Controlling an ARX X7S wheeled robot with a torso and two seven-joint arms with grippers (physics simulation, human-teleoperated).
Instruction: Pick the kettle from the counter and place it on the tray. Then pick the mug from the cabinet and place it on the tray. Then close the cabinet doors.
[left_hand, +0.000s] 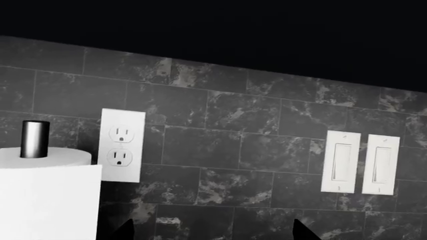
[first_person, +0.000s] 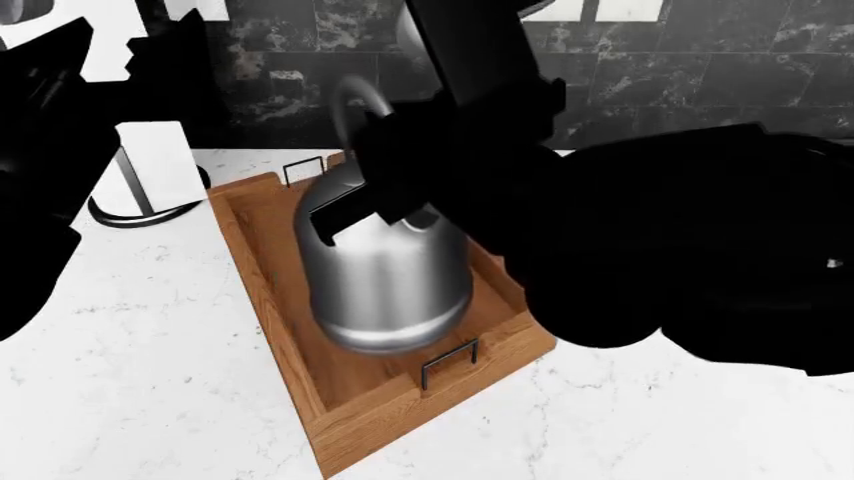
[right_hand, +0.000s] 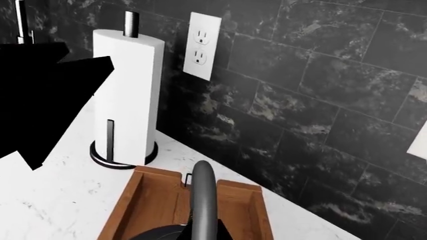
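Kettle: the large shiny grey metal dome-shaped kettle (first_person: 384, 270) was seen inside the rectangular brown plank-wood tray (first_person: 274, 290), its arched handle upright; whether it rested on the tray floor could not be told.
Tray: lay askew on the white marble-look counter (first_person: 147, 350), one short end near the back edge.
Right gripper: (first_person: 400, 195) was at the kettle's handle; finger state could not be told.
Left gripper: (left_hand: 212, 231) only two dark fingertips were visible, held apart, before the dark tiled wall.
Paper-towel roll: the tall white roll (right_hand: 128, 95) stood by the counter's back edge, beside the tray.
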